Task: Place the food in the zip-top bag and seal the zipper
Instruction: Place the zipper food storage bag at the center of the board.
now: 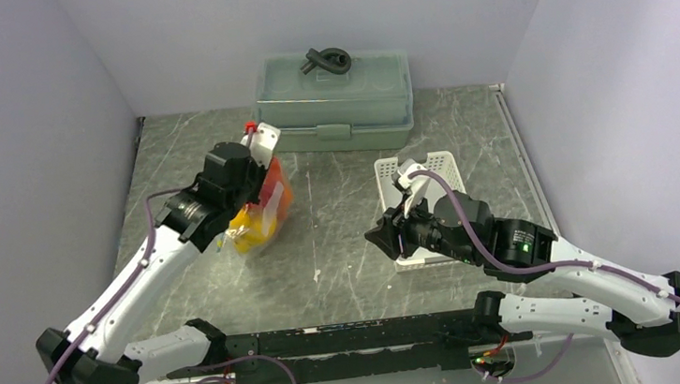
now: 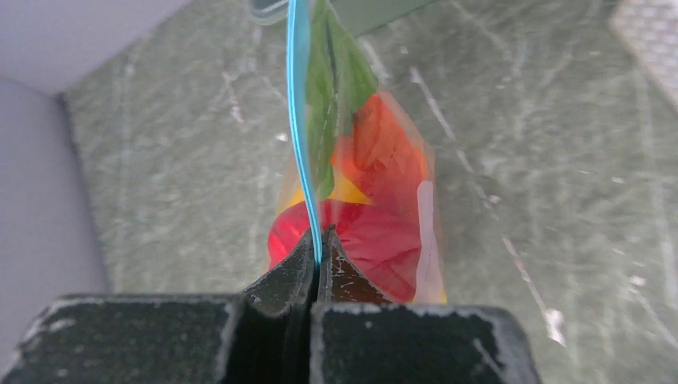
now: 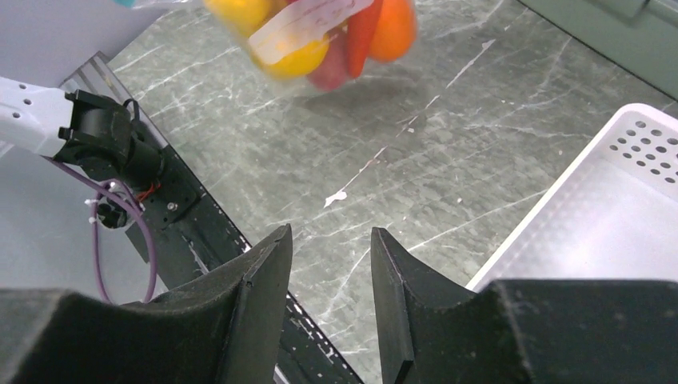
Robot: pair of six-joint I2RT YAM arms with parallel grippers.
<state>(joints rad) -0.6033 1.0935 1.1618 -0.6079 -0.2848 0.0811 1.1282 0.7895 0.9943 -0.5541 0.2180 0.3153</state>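
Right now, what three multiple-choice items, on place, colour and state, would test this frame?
1. The food is: A in the white basket; B in the zip-top bag; C on the lidded box.
2. The zipper is: A teal-blue; B red; C black.
3. The left gripper is: A wide open; B out of view; C shut on the zipper.
B: coloured pieces show through the clear plastic. A: the left wrist view shows the blue strip. C: its fingers pinch that strip.
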